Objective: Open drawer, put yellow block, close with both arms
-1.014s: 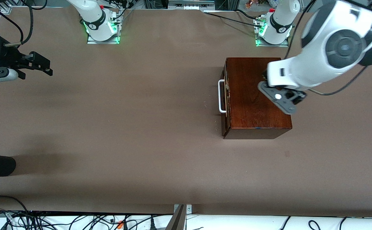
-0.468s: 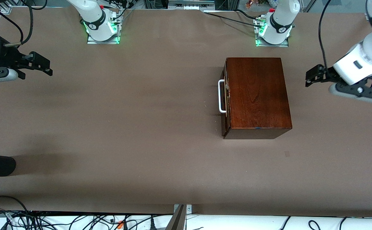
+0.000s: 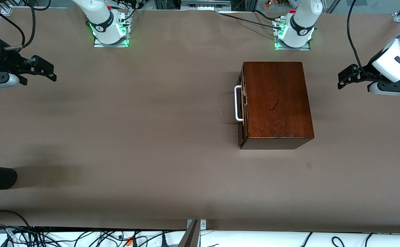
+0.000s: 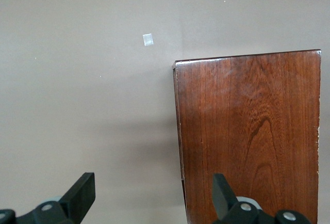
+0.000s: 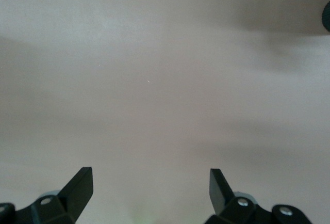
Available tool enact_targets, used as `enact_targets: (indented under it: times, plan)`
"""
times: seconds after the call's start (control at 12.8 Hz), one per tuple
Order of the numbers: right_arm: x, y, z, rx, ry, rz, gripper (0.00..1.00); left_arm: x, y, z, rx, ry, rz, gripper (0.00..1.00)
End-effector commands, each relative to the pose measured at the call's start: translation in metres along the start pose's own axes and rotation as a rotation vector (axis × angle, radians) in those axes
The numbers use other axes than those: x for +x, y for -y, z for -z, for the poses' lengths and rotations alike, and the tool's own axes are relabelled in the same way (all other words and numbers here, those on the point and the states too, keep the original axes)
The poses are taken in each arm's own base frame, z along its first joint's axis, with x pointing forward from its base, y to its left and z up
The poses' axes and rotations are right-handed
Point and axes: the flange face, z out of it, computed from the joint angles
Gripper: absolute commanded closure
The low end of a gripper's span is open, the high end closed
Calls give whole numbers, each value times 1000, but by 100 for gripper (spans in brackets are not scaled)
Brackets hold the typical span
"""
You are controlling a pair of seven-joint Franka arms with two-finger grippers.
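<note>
Brown table (image 3: 152, 137) bears one wooden box (image 3: 275, 103), drawer (image 3: 243, 103) shut.

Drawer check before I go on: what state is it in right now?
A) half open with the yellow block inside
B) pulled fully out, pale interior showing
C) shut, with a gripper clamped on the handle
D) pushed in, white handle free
D: the drawer sits flush in the wooden box, no interior showing, and its white handle has no gripper on it.

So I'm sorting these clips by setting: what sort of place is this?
Most likely a robotics lab bench: two arm bases bolted along a brown-covered table, loose cables bundled at its edge, and a single wooden box as a test prop. The left gripper and right gripper both hang open.
</note>
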Motion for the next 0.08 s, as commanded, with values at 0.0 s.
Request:
enact_targets:
  times: [0.0]
  plan:
    - [2, -1, 4, -13, -6, -4, 0, -9, -3, 4, -15, -17, 10, 0]
